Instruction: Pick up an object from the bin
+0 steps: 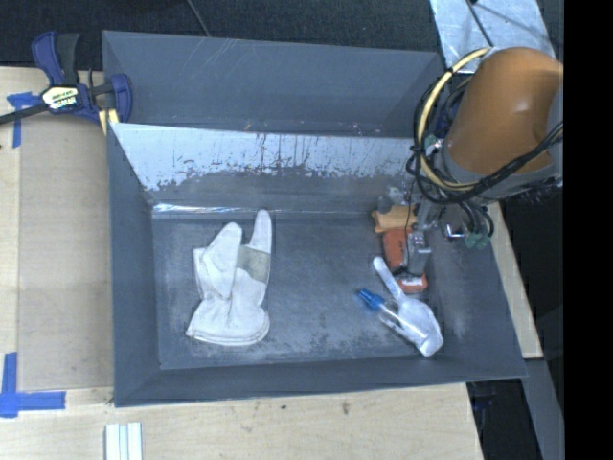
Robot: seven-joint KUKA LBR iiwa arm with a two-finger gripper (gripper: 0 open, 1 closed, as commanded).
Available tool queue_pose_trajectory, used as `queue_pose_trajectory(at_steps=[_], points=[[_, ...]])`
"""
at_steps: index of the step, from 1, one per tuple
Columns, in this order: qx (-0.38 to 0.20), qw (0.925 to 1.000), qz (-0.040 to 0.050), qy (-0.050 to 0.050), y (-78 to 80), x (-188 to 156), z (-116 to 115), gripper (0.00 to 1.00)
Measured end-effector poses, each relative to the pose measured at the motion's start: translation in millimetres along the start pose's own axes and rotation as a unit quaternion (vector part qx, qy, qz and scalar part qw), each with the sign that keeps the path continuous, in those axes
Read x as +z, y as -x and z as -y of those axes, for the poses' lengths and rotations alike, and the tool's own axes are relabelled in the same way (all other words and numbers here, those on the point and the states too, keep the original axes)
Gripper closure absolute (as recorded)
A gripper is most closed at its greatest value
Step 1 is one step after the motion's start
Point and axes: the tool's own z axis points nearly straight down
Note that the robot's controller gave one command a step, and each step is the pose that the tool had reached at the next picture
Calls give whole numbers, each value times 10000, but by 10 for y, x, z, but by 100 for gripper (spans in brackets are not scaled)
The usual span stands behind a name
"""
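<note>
My gripper (418, 255) hangs low at the right end of the bin floor, under the orange cover. A small red thing (394, 249) lies right against its left side, and a red bit shows just below its tip. An orange-brown lump (388, 220) sits a little further back, by the bin's back wall. In front of the gripper lies a white, soft-looking thing with a blue part (410, 318), stretching toward the front right corner. How these things are shaped under the gripper is hidden.
A crumpled white glove (233, 281) lies at the left of the floor, well apart from the gripper. Bare floor separates it from the things on the right. The bin's sloping walls close in near the gripper on the right.
</note>
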Motion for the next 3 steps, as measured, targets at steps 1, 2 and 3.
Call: queue_pose_trajectory(at_steps=[1,2,3], points=[[-9,10000,41,-4,16,-47,-2,0],[498,9987,56,0,-141,519,216,0],[-93,10000,22,-1,-336,692,543,0]])
